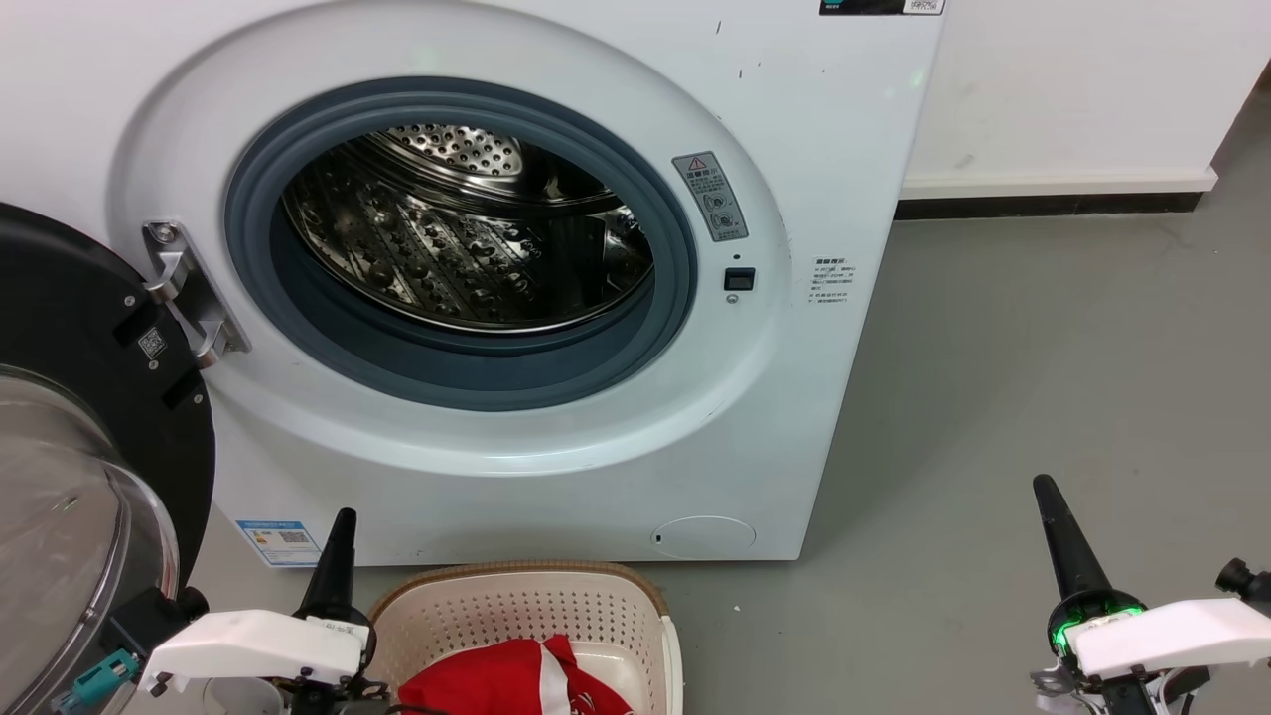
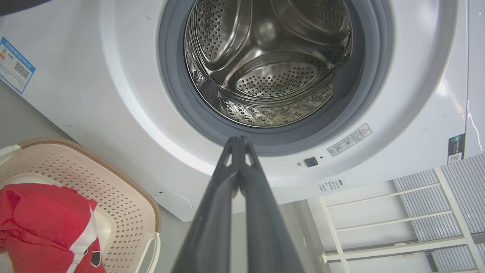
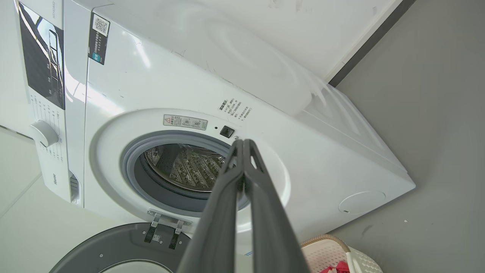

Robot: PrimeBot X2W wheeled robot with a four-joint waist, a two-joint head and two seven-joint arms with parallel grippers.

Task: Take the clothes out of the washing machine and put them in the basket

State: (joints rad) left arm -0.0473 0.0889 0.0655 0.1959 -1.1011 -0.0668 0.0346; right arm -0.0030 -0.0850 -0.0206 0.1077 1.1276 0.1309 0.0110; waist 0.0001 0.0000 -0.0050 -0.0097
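Observation:
The white washing machine [image 1: 556, 417] stands in front of me with its door [image 1: 89, 417] swung open to the left. Its steel drum [image 1: 467, 228] shows bare metal, and the same bare drum [image 2: 265, 60] appears in the left wrist view. The cream basket [image 1: 516, 606] sits on the floor below the porthole. Red clothes [image 1: 511, 680] with white trim lie inside it, also seen as clothes [image 2: 45, 223] in the basket [image 2: 125, 204]. My left gripper [image 1: 343, 521] is shut just left of the basket. My right gripper [image 1: 1043, 489] is shut, far right over the floor.
Grey floor [image 1: 1043, 348] stretches to the right of the machine up to a white wall with a dark skirting [image 1: 1053, 204]. The open door's glass bowl [image 1: 60, 536] bulges close to my left arm. A white rack [image 2: 398, 223] shows in the left wrist view.

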